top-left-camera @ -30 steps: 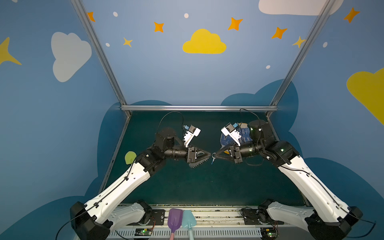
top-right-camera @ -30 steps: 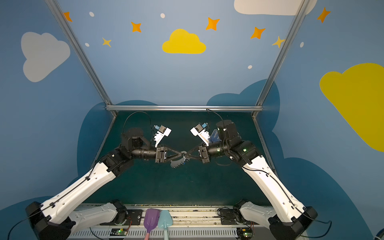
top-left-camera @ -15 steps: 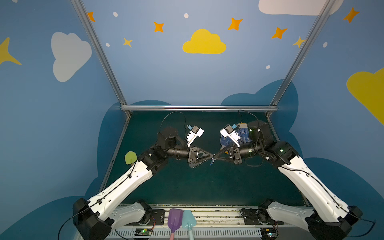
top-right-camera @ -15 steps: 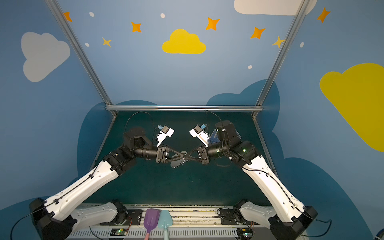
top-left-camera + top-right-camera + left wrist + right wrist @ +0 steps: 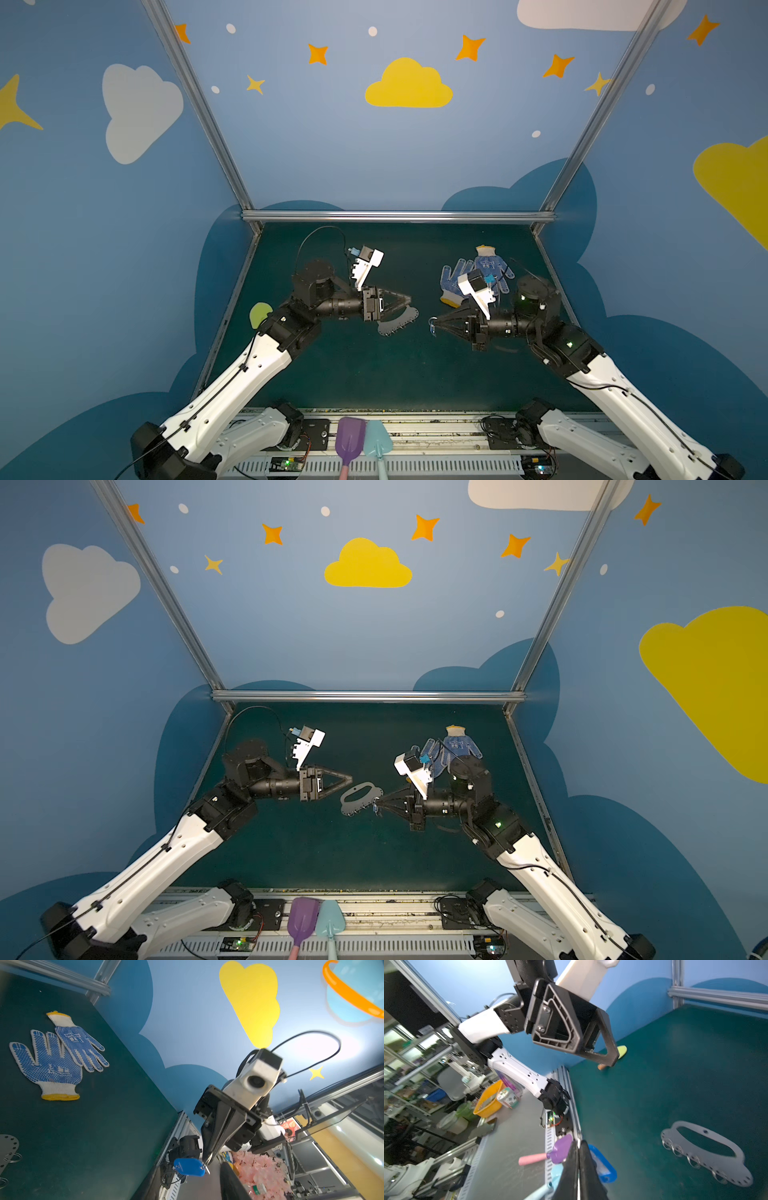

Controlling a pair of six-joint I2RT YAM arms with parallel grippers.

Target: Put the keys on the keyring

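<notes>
left end effector (image 5: 348, 780): jaws apart, nothing between them; raised off the bench (image 5: 374, 374), pointing toward the middle
right end effector (image 5: 432, 325): jaws pressed together, pinching the keys (image 5: 433, 331) at the very tip; pointing at the left one
keys: hang from the right tips, clear of the bench; blue tag shows plainly in both wrist views (image 5: 189, 1166) (image 5: 603, 1167); metal key itself too small to make out
keyring (image 5: 360, 798): grey plate lying flat on the bench, between the two end effectors, neither one holding it; handle slot and small rings along the holed edge are clear in the right wrist view (image 5: 708, 1153)
keys vs keyring: near each other, apart in a top view; not on a ring
gloves (image 5: 478, 270): two blue-dotted ones, overlapping, at the far right of the bench
toy shovels (image 5: 361, 440): purple and light blue, side by side at the front rail
</notes>
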